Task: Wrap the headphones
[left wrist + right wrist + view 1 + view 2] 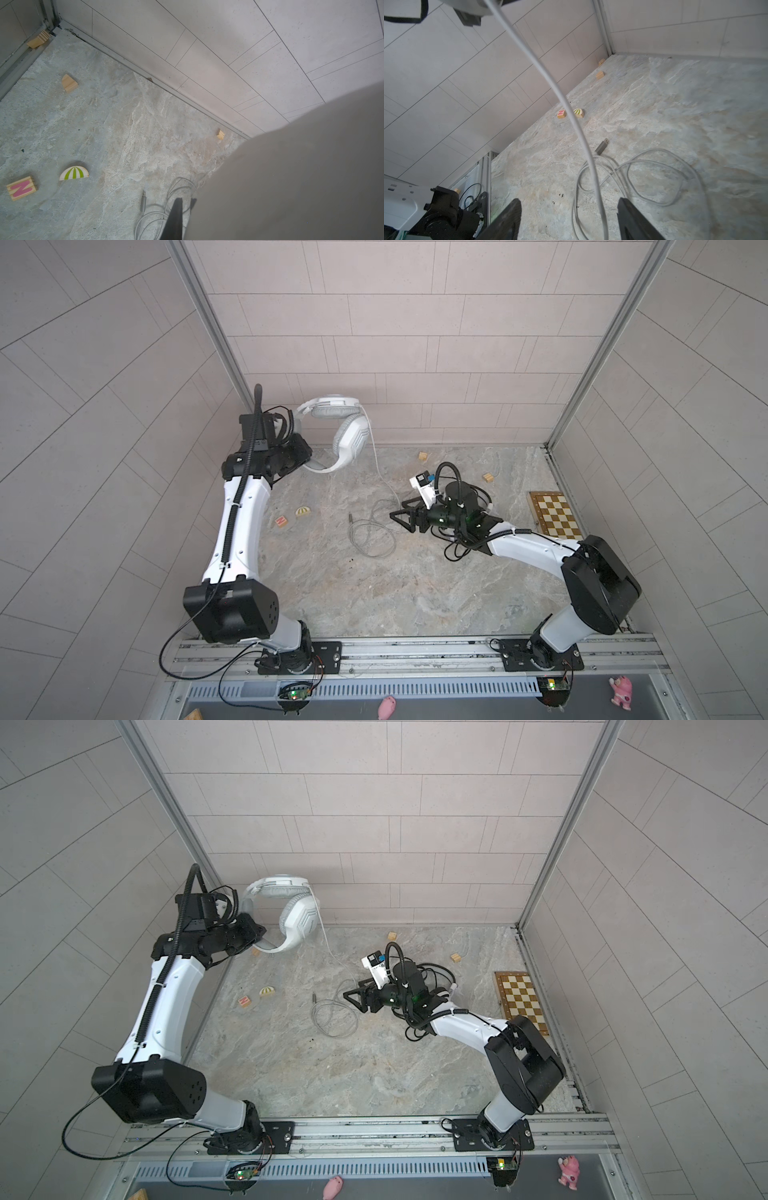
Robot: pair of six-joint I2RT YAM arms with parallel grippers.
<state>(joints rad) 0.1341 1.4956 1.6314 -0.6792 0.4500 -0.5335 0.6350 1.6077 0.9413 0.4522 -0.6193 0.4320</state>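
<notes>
Headphones (348, 435), the white pair, hang lifted at the far left, with our left tool (303, 454) clamped on the headband. Their grey cable (377, 460) drops to a loose coil on the counter (374, 593). Our right tool (397, 509) stands open at mid-counter, jaws either side of that cable.

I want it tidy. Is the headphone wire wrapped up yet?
Not wrapped. The cable hangs from the lifted white headphones and sprawls in loose loops on the table.
</notes>
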